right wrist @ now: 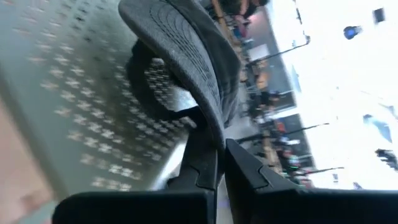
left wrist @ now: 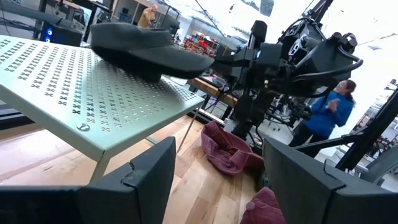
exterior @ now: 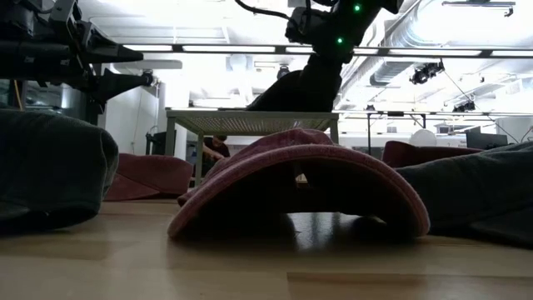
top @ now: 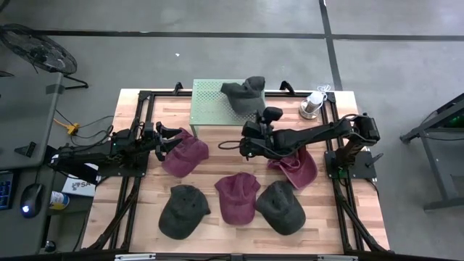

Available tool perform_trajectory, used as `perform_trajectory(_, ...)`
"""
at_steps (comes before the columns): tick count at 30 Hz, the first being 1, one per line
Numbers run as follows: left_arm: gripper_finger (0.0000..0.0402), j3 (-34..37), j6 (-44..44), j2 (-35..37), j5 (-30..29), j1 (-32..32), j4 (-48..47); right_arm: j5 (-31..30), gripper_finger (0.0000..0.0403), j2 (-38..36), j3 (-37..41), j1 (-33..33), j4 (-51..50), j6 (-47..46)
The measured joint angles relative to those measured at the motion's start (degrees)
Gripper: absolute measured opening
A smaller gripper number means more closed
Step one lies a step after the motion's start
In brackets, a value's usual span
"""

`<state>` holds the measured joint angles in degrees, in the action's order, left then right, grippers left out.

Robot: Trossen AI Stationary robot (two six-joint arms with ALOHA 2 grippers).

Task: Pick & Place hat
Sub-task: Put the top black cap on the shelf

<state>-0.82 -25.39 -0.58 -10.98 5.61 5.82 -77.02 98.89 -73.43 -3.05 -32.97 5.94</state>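
Reached from the right side of the table leftward and toward the far side with the right arm [top: 319, 133], stretched nearly full length, wrist raised above the table. Kept the right gripper [right wrist: 221, 163] pinched with fingers almost together on the brim edge of a dark cap [right wrist: 186, 56]. Extended the left arm [top: 94, 154] well above the table from the left edge toward the middle, forearm roughly level. Held the left gripper [top: 168, 139] spread, its two fingers [left wrist: 140, 180] wide apart with nothing between them, pointed rightward across the table toward the other arm's wrist.
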Motion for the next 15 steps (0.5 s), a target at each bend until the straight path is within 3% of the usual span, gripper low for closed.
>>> perform_trajectory(6,0.0238,0.0,0.0,0.0,0.0,0.0,0.0,-2.2,0.0006,0.0,0.0,-0.5,1.9,6.1)
perform_trajectory(15,0.0238,0.0,0.0,0.0,0.0,0.0,0.0,-1.7,0.0008,1.6,0.0,-0.2,2.2,4.6)
